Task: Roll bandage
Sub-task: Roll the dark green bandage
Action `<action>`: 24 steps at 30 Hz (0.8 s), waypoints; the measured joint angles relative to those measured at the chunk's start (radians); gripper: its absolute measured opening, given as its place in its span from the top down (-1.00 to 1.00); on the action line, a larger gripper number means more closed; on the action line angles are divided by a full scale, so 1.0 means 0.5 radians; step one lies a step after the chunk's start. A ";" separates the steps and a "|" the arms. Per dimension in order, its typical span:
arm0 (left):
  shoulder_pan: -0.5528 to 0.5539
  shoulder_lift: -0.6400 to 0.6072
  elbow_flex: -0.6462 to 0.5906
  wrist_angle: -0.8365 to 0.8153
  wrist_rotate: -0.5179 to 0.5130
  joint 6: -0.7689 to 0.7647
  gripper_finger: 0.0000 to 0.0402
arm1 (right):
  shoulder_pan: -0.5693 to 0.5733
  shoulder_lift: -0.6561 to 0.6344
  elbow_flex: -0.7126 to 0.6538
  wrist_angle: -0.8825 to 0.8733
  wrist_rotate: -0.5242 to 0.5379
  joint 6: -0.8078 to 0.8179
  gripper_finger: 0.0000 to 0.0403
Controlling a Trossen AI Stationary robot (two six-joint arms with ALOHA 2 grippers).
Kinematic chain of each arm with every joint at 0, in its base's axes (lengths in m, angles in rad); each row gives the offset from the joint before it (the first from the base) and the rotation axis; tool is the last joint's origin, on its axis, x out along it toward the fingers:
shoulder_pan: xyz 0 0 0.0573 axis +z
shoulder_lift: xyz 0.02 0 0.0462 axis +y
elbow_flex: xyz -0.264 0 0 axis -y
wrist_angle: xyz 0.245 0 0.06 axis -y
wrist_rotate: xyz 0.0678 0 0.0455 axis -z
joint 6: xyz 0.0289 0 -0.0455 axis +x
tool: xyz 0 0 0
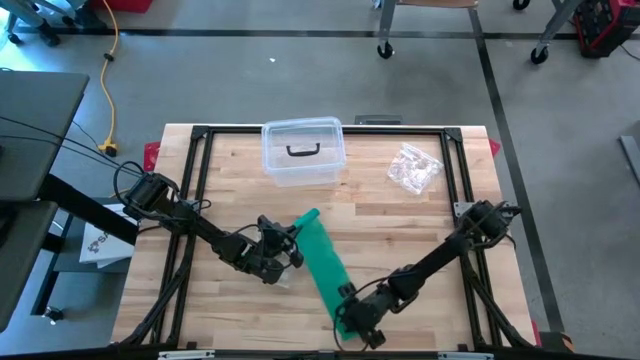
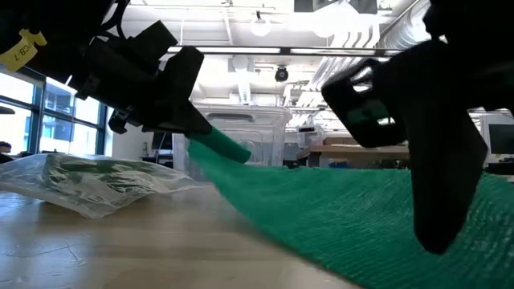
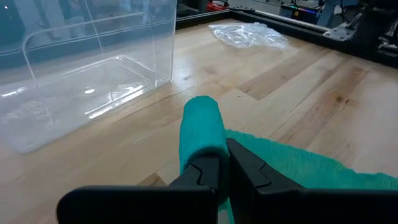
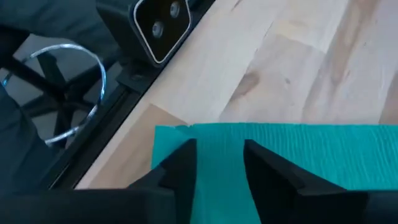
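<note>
While my left gripper [image 3: 225, 165] clamps the rolled end of the green bandage [image 1: 322, 258], my right gripper [image 4: 219, 163] parts over its flat tail; that slack could loosen the roll

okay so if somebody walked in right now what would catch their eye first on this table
The green bandage, stretched diagonally across the table's middle. The left end effector is shut on its rolled end, and the right end effector straddles its flat end near the front edge, fingers apart.
</note>
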 joint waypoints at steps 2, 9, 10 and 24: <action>0.000 0.000 0.000 -0.017 -0.002 0.000 0.97 | 0.014 0.000 0.042 -0.057 -0.018 -0.030 0.34; 0.008 0.000 0.000 -0.071 -0.027 -0.021 0.97 | 0.080 0.001 0.080 -0.201 -0.040 -0.106 0.34; 0.008 0.000 0.000 -0.073 -0.029 -0.021 0.97 | 0.083 0.001 0.080 -0.219 -0.040 -0.106 0.35; 0.008 0.000 0.000 -0.088 -0.030 -0.021 0.97 | 0.102 -0.070 0.080 -0.338 -0.198 0.056 0.85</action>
